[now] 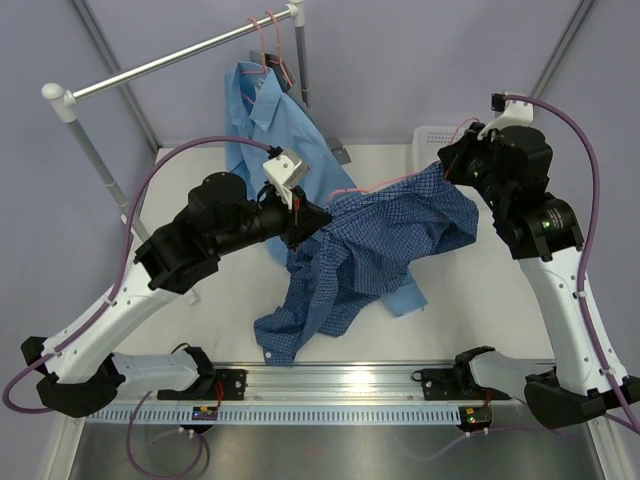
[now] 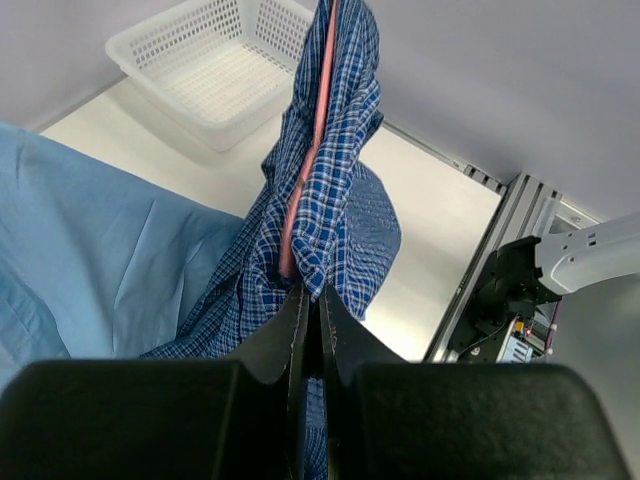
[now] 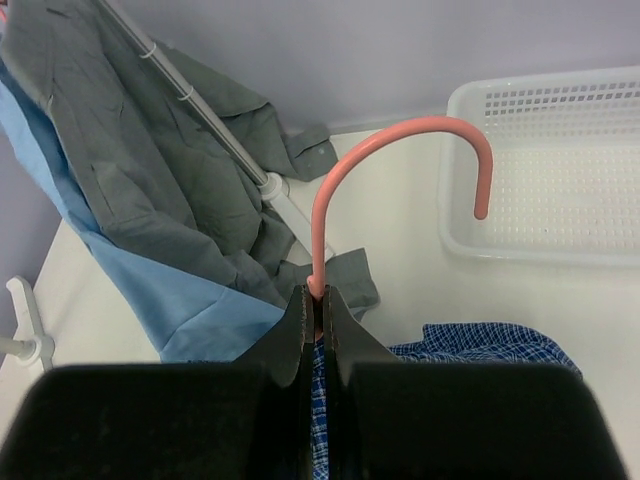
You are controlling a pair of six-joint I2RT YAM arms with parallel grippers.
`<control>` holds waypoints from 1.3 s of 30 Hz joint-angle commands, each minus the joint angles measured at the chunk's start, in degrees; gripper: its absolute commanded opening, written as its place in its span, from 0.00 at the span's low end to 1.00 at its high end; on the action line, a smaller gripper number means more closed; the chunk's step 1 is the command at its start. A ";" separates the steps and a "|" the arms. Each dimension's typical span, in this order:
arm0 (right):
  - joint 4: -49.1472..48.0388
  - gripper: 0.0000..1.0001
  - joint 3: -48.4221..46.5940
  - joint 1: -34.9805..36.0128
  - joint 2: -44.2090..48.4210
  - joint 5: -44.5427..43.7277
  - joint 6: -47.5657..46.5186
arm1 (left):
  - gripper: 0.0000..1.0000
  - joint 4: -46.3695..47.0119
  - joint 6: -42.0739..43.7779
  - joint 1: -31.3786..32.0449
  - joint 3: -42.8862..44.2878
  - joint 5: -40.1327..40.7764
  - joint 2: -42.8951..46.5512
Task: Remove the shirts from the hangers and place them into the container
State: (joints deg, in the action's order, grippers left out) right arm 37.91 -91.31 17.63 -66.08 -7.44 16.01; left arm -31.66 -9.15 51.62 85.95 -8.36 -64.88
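A robotics lab test cell is being shown: two robot arms (image 1: 130, 310) are being carried on an aluminium rail (image 1: 340, 375) at the edge of a white table (image 1: 480, 310), purple cables (image 1: 170, 165) are being run loose in the open, and the bench is being boxed in by plain lilac wall panels (image 1: 420, 60) and grey metal struts (image 1: 560, 45). A tubular clothes rail (image 1: 170, 60) is being held up on white posts.
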 commanded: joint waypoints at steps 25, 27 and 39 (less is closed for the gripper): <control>-14.35 0.00 11.66 -1.37 12.38 16.49 -8.89 | 0.88 2.85 3.96 -1.08 -0.55 -2.09 6.18; -15.23 0.00 13.17 -1.37 13.26 18.86 -10.03 | 0.88 1.52 3.79 -1.60 1.75 -3.67 5.47; -16.03 0.00 12.47 -1.28 9.75 23.09 -12.93 | 0.82 0.81 -6.05 -1.52 7.56 -18.00 -8.41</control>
State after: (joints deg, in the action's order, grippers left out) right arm 25.02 -76.86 16.45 -55.11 13.23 4.82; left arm -30.74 -11.79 50.09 92.25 -21.78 -69.14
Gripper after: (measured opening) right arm 0.033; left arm 0.825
